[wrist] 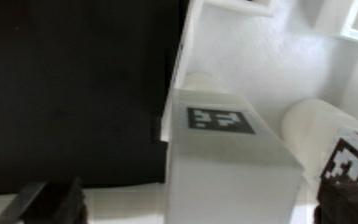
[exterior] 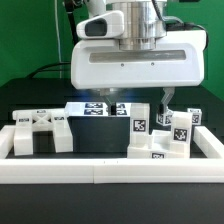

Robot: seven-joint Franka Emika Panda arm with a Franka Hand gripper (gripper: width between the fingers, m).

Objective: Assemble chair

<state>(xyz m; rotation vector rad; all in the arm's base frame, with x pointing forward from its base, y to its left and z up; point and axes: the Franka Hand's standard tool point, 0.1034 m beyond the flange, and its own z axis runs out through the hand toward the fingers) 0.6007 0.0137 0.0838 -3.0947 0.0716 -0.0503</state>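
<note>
Rail (exterior: pixel 110 172) is lying nearest the camera, running across the whole foreground of the exterior view. Behind it, starting from the exterior view's left, one cluster of chair parts (exterior: pixel 40 130) is sitting on the black tabletop (exterior: pixel 100 140). Mid-frame, mostly dark tabletop is showing. Toward the exterior view's right, the end effector (exterior: pixel 138 103) is hanging over a second cluster (exterior: pixel 165 132) of white tagged pieces just behind the rail.

Status: chair is not yet assembled; it is lying as loose parts in these two groups.

Wrist view: the end effector (wrist: pixel 194 200) is standing wide and holding nothing. One fingertip (wrist: pixel 51 203) is showing over dark tabletop, and the other is sitting close to a tagged block (wrist: pixel 357 160) at the frame edge. Between them a white panel (wrist: pixel 220 170) carrying a tag (wrist: pixel 217 120) is running through. A rounded post (wrist: pixel 322 130) is lying just beside it.

Judgement: the arm is probably lining up a grasp on the panel.

Risks:
- The jaws are standing mostly open, so clearance is looking thin.
- The finger by the post may be striking the post or the tagged block on descent, shoving the cluster out of place.
- An off-centre pinch could be tipping the panel.

Height above the panel: cannot tell.
</note>
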